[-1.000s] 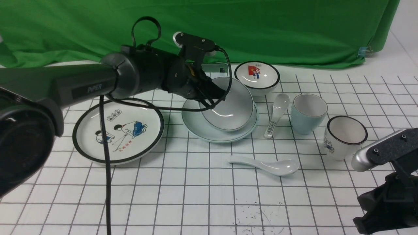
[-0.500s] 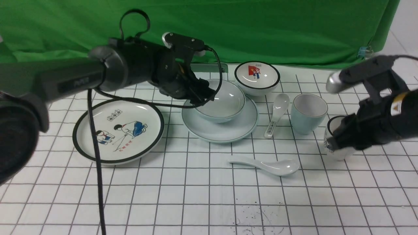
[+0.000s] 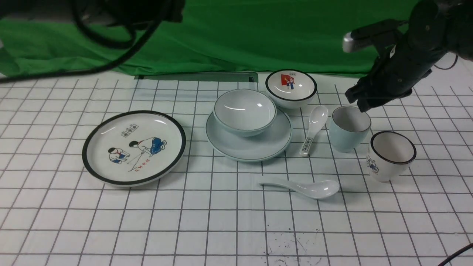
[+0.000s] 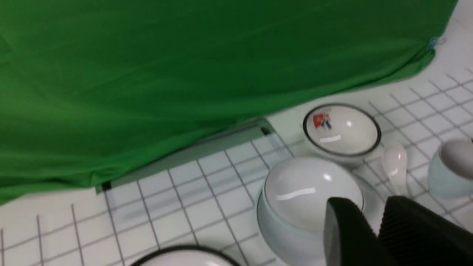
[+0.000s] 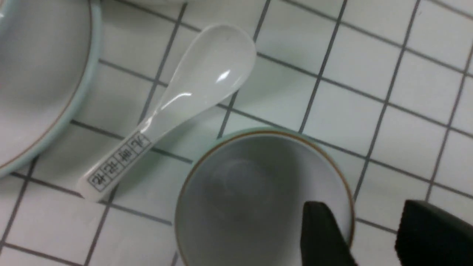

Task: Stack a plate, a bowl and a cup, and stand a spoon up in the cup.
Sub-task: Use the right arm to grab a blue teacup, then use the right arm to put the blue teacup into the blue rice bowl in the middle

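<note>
The pale blue-green bowl (image 3: 244, 111) sits upright on the pale blue-green plate (image 3: 255, 149) at mid-table. The light-blue cup (image 3: 347, 129) stands to their right. The plain white spoon (image 3: 306, 187) lies on the table in front of them. My right gripper (image 3: 364, 105) is open just above the cup's far right rim. In the right wrist view (image 5: 366, 207) one finger is over the cup's inside (image 5: 251, 199) and the other is outside the rim. My left gripper (image 4: 366, 201) is narrowly open, empty, and raised above the bowl (image 4: 295, 192). In the front view it shows at the top edge.
A black-rimmed cartoon plate (image 3: 133, 147) lies at the left. A picture bowl (image 3: 291, 87) stands behind the stack. A spoon with a patterned handle (image 3: 314, 127) lies between plate and cup. A black-rimmed cup (image 3: 391, 155) stands right of the blue cup. Green cloth hangs behind.
My left gripper let go of the tilted bowl, which settled upright on the plate, and the arm rose up and left. My right arm came from the front right corner to over the cup.
</note>
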`<state>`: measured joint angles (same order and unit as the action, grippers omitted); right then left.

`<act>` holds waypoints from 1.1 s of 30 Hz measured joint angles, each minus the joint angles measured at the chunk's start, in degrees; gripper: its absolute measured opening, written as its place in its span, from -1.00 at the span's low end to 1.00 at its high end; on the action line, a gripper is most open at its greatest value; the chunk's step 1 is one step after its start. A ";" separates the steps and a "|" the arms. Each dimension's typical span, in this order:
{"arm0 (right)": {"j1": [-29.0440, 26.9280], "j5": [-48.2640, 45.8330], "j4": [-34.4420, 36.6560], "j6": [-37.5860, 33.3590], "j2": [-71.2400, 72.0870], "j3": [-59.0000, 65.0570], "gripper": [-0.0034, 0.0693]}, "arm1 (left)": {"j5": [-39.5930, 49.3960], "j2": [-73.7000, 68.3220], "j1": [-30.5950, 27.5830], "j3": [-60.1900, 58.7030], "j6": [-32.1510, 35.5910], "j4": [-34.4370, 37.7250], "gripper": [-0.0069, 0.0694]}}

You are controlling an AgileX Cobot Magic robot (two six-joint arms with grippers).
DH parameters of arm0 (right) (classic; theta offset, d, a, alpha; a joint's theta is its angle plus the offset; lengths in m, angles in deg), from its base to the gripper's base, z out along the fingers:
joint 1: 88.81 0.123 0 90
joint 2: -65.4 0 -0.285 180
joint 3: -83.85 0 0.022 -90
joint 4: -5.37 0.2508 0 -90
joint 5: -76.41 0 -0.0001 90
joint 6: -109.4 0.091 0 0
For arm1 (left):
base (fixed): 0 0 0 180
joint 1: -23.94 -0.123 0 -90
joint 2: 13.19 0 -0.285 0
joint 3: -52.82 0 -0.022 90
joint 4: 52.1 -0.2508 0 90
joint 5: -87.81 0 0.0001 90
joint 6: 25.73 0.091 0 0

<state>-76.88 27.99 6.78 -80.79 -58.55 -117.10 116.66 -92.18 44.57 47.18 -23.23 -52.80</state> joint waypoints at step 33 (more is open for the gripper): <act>18.80 -0.31 0.27 -1.33 -12.39 -26.06 -0.69 | -9.94 26.02 -0.03 -37.14 -2.50 -6.60 -0.91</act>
<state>-58.08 27.68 7.05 -82.12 -70.95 -143.16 106.72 -66.17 44.54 10.03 -25.73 -59.40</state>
